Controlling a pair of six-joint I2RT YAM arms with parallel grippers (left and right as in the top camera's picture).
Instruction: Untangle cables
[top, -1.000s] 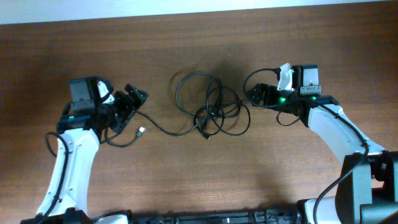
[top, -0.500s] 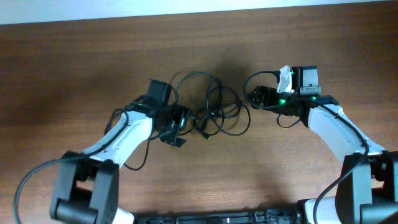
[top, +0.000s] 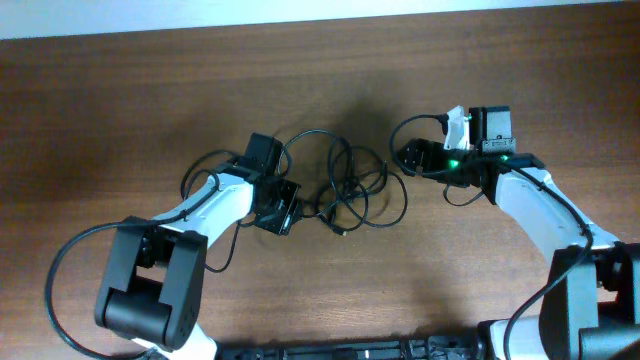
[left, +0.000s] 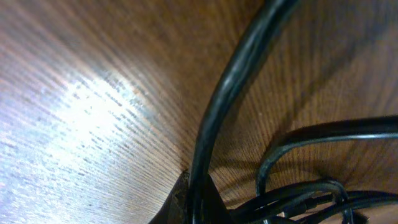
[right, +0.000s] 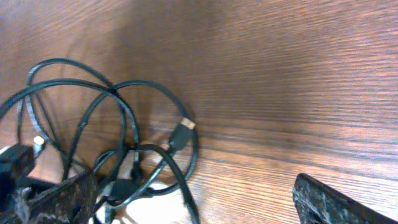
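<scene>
The cables (top: 335, 200) lie in a loose knotted clump at the centre of the wooden table (top: 300, 80), with loops fanning toward the upper middle of the overhead view and one small plug end (right: 182, 134) lying free on the wood. The left gripper (top: 290, 212) sits at the clump's left edge, its jaws pinched tight on one black strand (left: 230, 81) that runs straight down into its fingertips. The right gripper (top: 408, 155) hangs just right of the clump with its fingers (right: 336, 202) spread wide, holding nothing.
</scene>
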